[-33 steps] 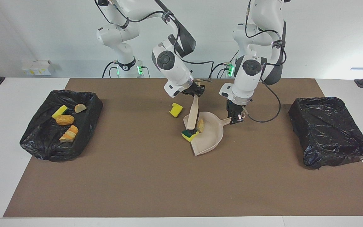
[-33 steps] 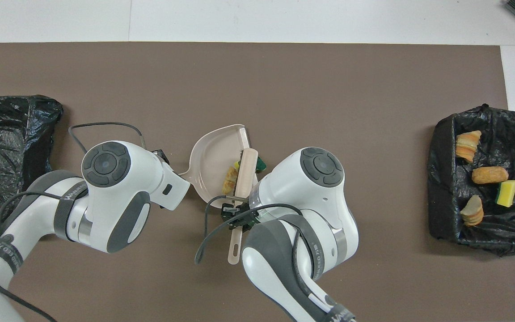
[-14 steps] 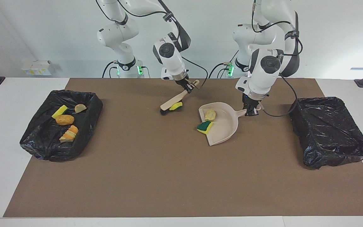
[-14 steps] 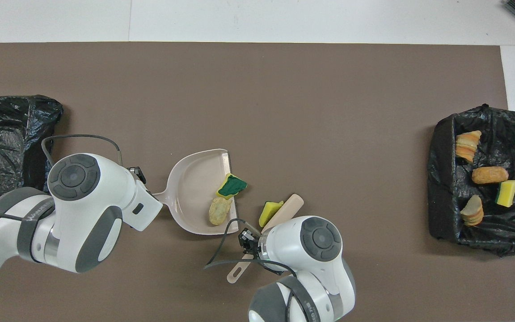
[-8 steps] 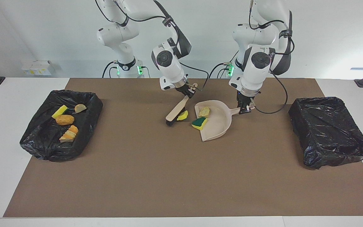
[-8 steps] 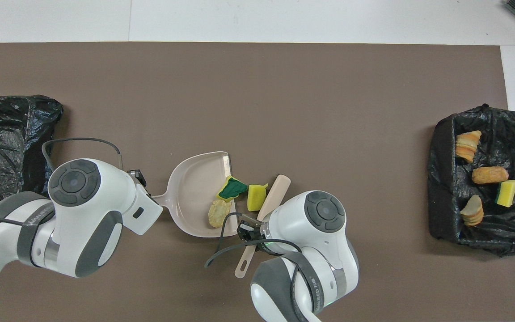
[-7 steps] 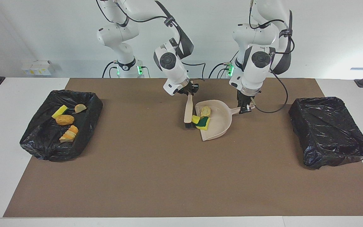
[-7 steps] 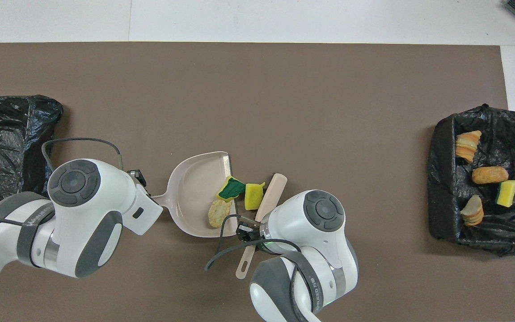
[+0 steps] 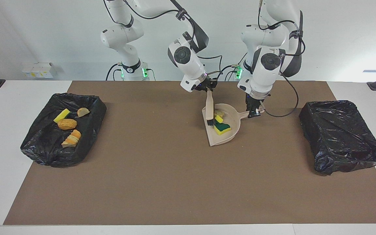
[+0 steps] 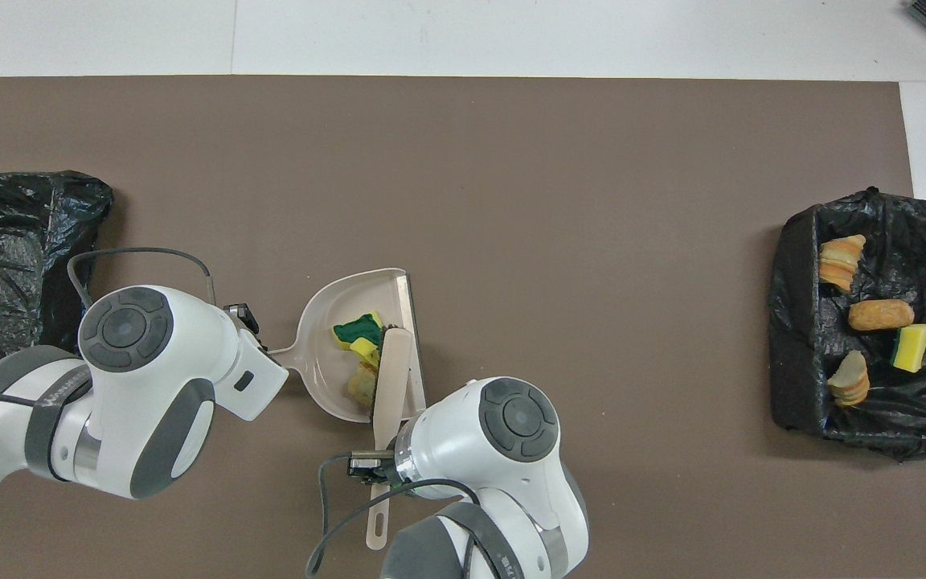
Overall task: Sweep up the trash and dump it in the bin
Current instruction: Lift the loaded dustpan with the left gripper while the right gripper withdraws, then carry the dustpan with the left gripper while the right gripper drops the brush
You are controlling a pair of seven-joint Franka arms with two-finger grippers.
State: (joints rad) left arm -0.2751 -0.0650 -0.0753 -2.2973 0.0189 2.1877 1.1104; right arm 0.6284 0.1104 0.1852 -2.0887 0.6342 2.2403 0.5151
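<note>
- Facing view shows the trash gathered inside the beige plastic dustpan (image 9: 222, 135): a green-backed yellow sponge piece (image 9: 222, 128), a small yellow sponge piece (image 9: 219, 118) and a golden-brown bread chunk (image 9: 220, 113), all touching one another near the pan's mouth, mid-table.
- Just beside them, the beige-handled hand brush with dark bristles (image 9: 210, 109) is held at a shallow slant, its bristles at the pan's open lip (touching the small yellow piece, as far as I can tell).
- Risk, as I judge it: the pieces sit close to the lip, so tipping the pan mouth-down on lifting could slide them back onto the brown table mat (image 9: 162, 182); pulling the brush back across the lip could drag one out too.
- The right gripper (image 9: 207, 87) is clenched on the brush handle, over the end of the pan nearer to the robots.
- The left gripper (image 9: 255, 112) is clamped on the dustpan's short handle, at the pan's side toward the left arm's end of the table.
- Toward that end lies a black-lined bin with no trash showing in it (image 9: 341, 135); another black-lined bin (image 9: 62, 130), at the right arm's end, already contains bread and a sponge piece.
- Either is well apart from the pan, so a level carry matters.
</note>
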